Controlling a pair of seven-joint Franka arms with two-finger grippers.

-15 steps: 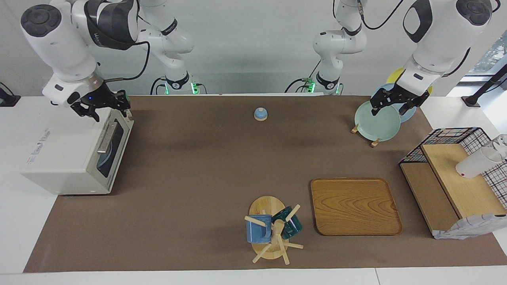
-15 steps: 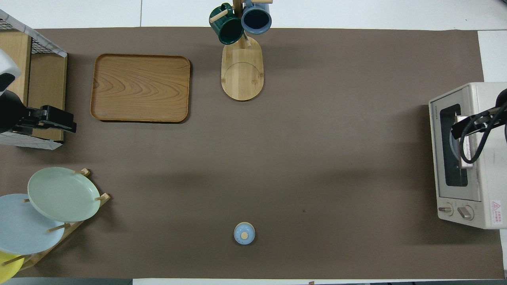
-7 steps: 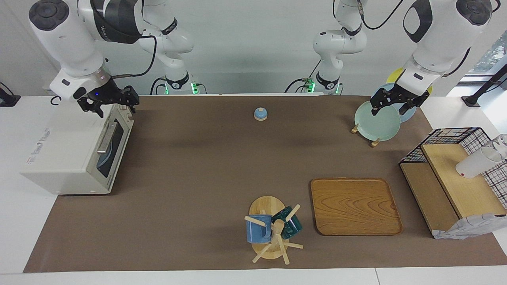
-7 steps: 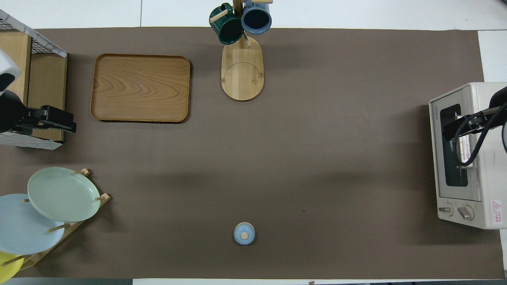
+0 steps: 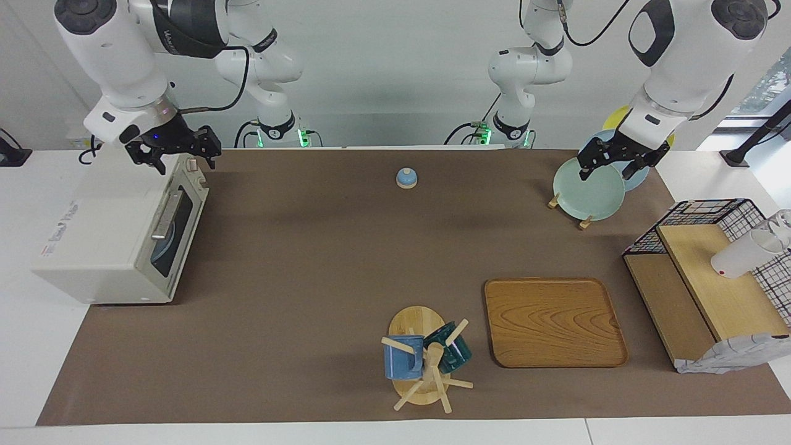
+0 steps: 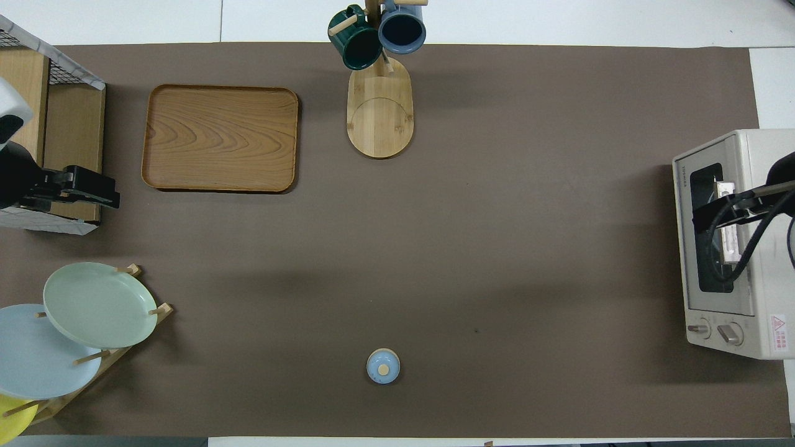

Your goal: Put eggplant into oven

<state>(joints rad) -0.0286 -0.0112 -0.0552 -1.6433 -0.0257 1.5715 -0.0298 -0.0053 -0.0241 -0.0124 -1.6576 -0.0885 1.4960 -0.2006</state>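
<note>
The cream-white oven (image 5: 93, 241) stands at the right arm's end of the table with its dark glass door shut; it also shows in the overhead view (image 6: 761, 261). A bluish round shape shows through the glass. The eggplant is out of view. My right gripper (image 5: 183, 161) hangs open and empty in the air above the middle of the oven's front; in the overhead view (image 6: 714, 210) it is over the oven door. My left gripper (image 5: 610, 170) waits open and empty near the plate rack.
A plate rack holds a pale green plate (image 5: 587, 189), a blue one and a yellow one. A small blue lid (image 5: 406, 178) lies near the robots. A wooden tray (image 5: 553, 321), a mug tree with two mugs (image 5: 423, 361) and a wire shelf (image 5: 704, 272) stand farther out.
My right gripper has risen from just above the oven door's top edge and drifted toward the robots. The left arm has not moved.
</note>
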